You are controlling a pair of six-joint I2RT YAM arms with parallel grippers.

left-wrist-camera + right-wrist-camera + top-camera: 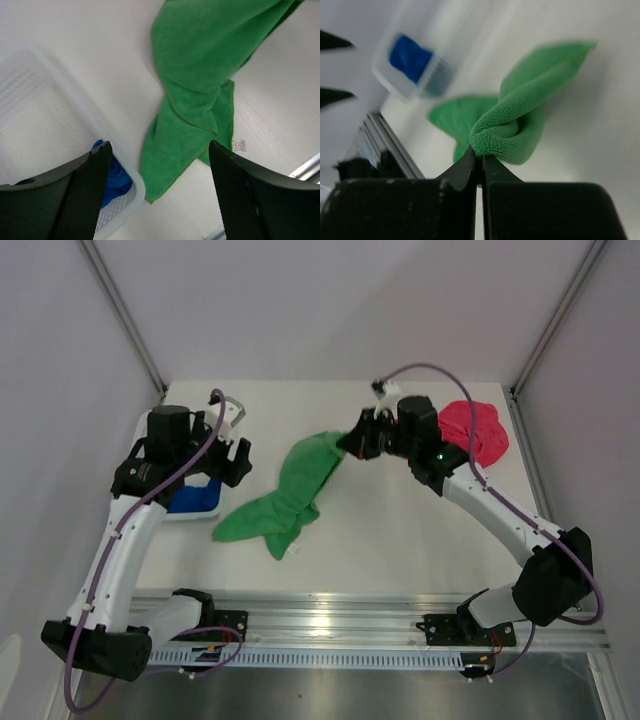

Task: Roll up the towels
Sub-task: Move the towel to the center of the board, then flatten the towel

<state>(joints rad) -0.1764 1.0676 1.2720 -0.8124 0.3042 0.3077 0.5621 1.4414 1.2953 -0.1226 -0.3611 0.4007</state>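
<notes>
The green towel (285,498) lies stretched and bunched across the middle of the table. My right gripper (347,443) is shut on its far end and lifts that end; the pinched fold shows in the right wrist view (505,132). The pink-red towel (476,429) lies crumpled at the back right, behind the right arm. The blue towel (196,496) sits rolled in the white basket (178,515) at the left. My left gripper (238,462) is open and empty above the basket's right side; its fingers (82,200) frame the green towel's near end (192,100) and the blue towel (114,182).
The white mesh basket (45,125) stands at the table's left edge. An aluminium rail (380,615) runs along the front edge. White walls close in the table on both sides and at the back.
</notes>
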